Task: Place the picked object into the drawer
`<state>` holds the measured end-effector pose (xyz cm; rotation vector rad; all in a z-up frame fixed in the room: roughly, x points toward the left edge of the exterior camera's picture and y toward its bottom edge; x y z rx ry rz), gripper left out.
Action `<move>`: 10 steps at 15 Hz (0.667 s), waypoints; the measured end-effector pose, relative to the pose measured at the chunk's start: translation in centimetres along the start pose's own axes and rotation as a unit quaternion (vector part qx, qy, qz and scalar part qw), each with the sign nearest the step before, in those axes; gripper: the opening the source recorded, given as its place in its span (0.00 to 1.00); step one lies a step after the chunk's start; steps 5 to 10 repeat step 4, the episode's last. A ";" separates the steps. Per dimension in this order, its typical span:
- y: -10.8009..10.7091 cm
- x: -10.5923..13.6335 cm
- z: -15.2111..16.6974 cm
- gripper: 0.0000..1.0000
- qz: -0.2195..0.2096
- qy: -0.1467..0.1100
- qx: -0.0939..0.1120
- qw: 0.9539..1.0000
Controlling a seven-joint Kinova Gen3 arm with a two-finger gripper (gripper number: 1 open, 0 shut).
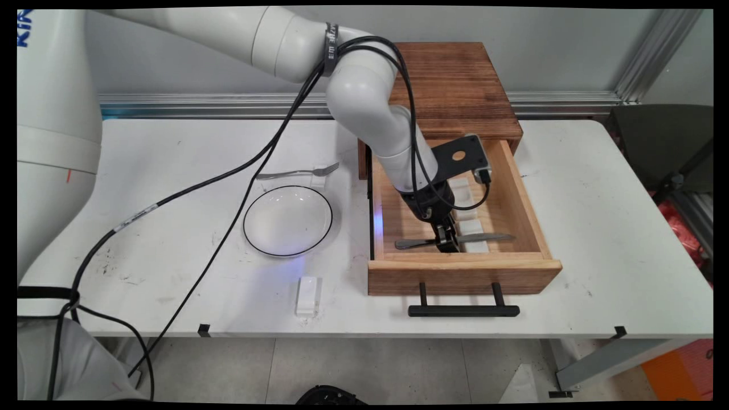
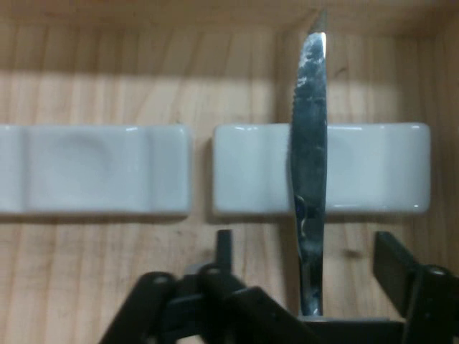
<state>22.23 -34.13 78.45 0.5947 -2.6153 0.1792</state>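
Tool: the tool (image 1: 447,242) reaches down into the open drawer (image 1: 461,267), fingers spread either side of the knife (image 1: 455,240).
Hand view only: knife blade lies across a white rest (image 2: 373,168); second rest (image 2: 93,170) beside it.
Main view only: bowl (image 1: 287,220) and fork (image 1: 299,171) on the surface (image 1: 598,228), left of the drawer.

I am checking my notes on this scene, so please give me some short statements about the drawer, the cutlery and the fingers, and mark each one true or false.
1. The wooden drawer is pulled open. True.
2. The knife lies on the table beside the bowl. False: it lies inside the drawer, across a white rest.
3. The fingers are shut on the knife. False: they stand apart, one on each side of the knife.
4. The fork lies on the table behind the bowl, its head on another white rest. True.
5. The bowl holds food. False: it is empty.
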 end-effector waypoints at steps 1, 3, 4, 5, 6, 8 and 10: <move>0.0 0.0 0.0 1.00 0.000 0.001 0.000 1.000; -0.1 0.2 -0.2 1.00 -0.001 0.004 0.002 1.000; -0.1 0.4 -0.4 1.00 -0.001 0.007 0.003 1.000; -0.1 0.4 -0.4 1.00 -0.001 0.007 0.003 1.000; -0.1 0.4 -0.4 1.00 -0.001 0.007 0.003 1.000; -0.1 0.4 -0.4 1.00 -0.001 0.007 0.003 1.000; -0.1 0.4 -0.4 1.00 -0.001 0.007 0.003 1.000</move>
